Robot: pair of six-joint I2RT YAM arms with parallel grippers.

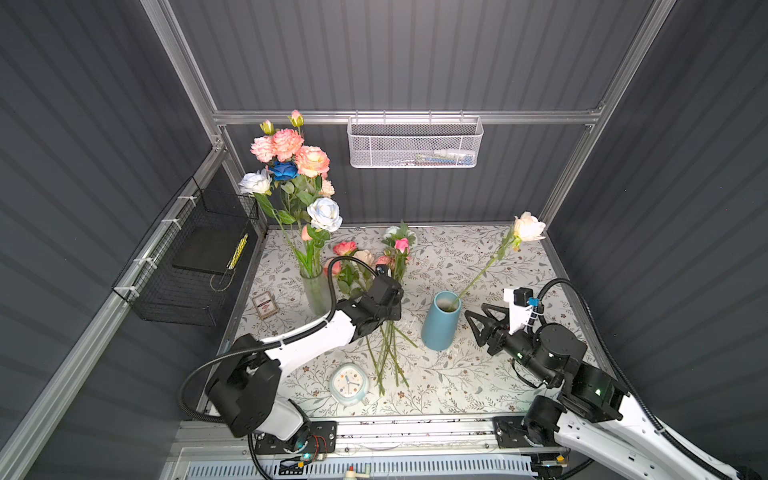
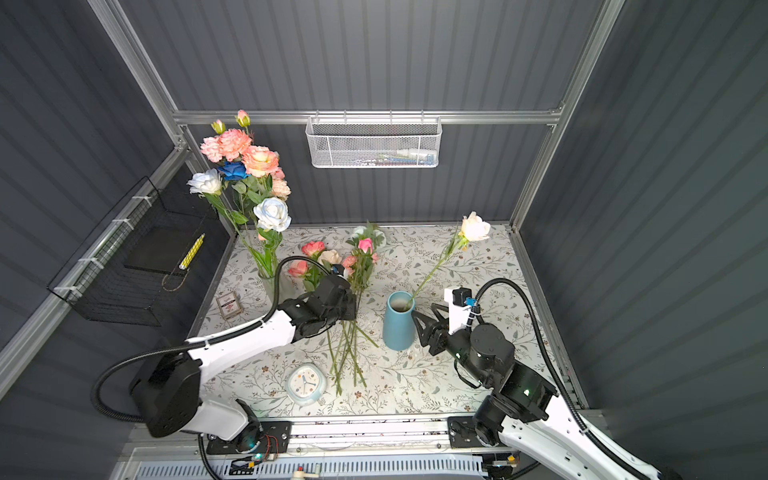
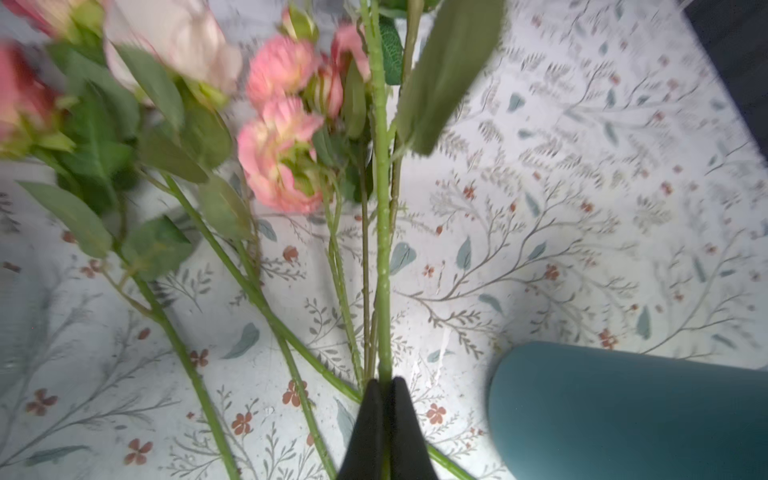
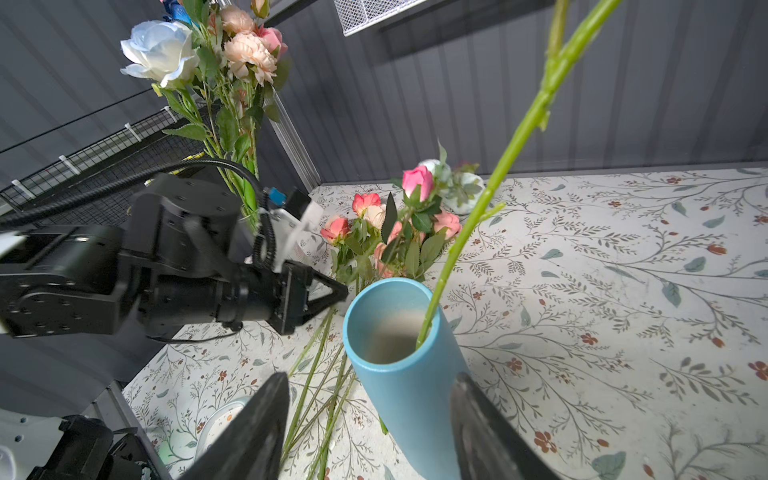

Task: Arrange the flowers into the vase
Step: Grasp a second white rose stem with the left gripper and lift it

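Left arm (image 1: 316,332) and right arm (image 1: 602,436) match in build: white link shells between black cylindrical joint housings. A black corrugated cable (image 1: 331,291) runs along each arm. A small green lamp (image 1: 597,391) glows on the right arm; a blue connector (image 1: 533,301) sits by its wrist. Fingers (image 4: 257,424) are matte black, tapered. Black base plate (image 1: 328,432), screwed down.
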